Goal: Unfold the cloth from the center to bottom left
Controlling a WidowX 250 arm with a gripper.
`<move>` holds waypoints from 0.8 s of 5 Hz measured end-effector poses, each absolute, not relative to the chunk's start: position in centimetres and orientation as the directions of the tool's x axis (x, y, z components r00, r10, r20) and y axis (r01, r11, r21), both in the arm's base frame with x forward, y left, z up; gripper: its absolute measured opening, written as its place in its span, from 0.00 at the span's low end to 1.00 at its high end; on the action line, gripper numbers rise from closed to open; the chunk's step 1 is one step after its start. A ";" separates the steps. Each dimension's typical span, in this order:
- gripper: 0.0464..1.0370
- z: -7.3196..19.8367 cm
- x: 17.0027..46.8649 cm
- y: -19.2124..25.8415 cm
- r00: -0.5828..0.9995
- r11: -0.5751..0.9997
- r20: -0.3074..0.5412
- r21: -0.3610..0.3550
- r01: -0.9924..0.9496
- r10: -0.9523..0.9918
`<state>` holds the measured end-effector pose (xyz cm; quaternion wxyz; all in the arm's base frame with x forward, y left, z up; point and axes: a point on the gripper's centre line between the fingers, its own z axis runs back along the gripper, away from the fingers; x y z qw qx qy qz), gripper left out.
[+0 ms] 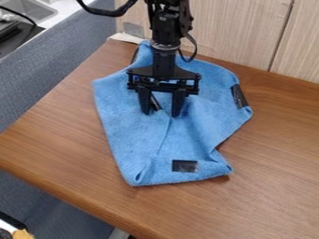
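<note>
In the camera view, the blue cloth [128, 133] lies on the brown wooden table [274, 182], partly folded, with creases running from its middle toward its near edge. Its near left corner is doubled over, and its right edge bends inward above the near right corner.

The black arm [165, 28] comes in from the top edge, over the cloth's far part. The gripper [161, 113] points down at the middle of the cloth, its 2 fingers well apart with a clear gap between them. A dark strip [155, 102] shows in that gap, close to the finger on the view's left; whether the gripper has hold of it or of any fabric, I cannot tell.

On the cloth, 1 black patch [184, 165] sits by the near edge and 1 more dark patch [239, 96] by the right edge. Beyond the cloth stands a pale wood-grain wall [249, 28]; left of it is a grey-blue panel [46, 84].
</note>
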<state>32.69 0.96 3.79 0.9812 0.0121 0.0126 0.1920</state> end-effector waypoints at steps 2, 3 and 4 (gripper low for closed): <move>0.12 5.1 32.3 1.1 0.928 0.928 0.007 0.011 -0.372 0.372; 0.02 6.1 32.3 1.5 0.922 0.923 0.024 -0.001 -0.385 0.385; 0.01 7.0 32.2 1.6 0.921 0.922 0.038 -0.007 -0.388 0.388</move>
